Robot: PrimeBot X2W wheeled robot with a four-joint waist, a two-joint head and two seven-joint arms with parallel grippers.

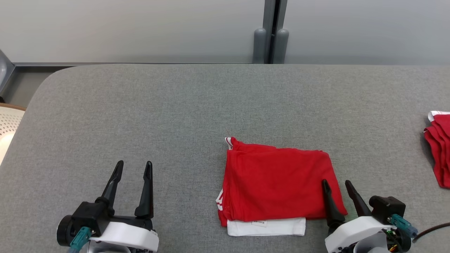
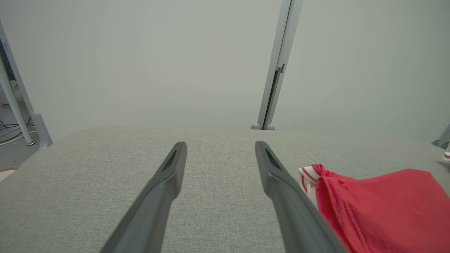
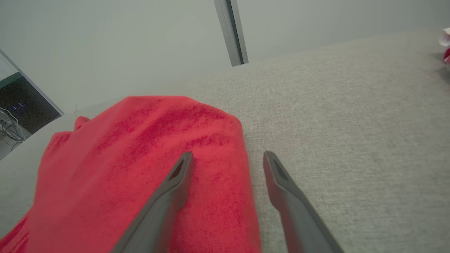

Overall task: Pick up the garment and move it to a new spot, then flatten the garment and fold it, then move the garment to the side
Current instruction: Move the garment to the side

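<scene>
A grey fabric-covered worktop (image 1: 175, 112) seen from above, with a red garment (image 1: 277, 182) folded into a rough rectangle lying slightly right of centre near the front edge. A white layer of the same garment pokes out from beneath its near edge, and a bit of red-and-white striped trim shows at its far left corner. The left hand (image 1: 134, 162) sits at the lower left, well apart from the garment, with its two dark fingers spread and nothing between them but bare worktop. The right hand (image 1: 335, 181) sits at the lower right, fingers also spread and gripping nothing. One finger lies over the garment's right edge and the other over bare worktop just beside it. Whether that finger touches the cloth cannot be told. A second red garment (image 1: 439, 147) lies bunched at the far right edge. Behind the worktop stands a pale wall (image 1: 140, 28) with a grey post (image 1: 270, 38).
</scene>
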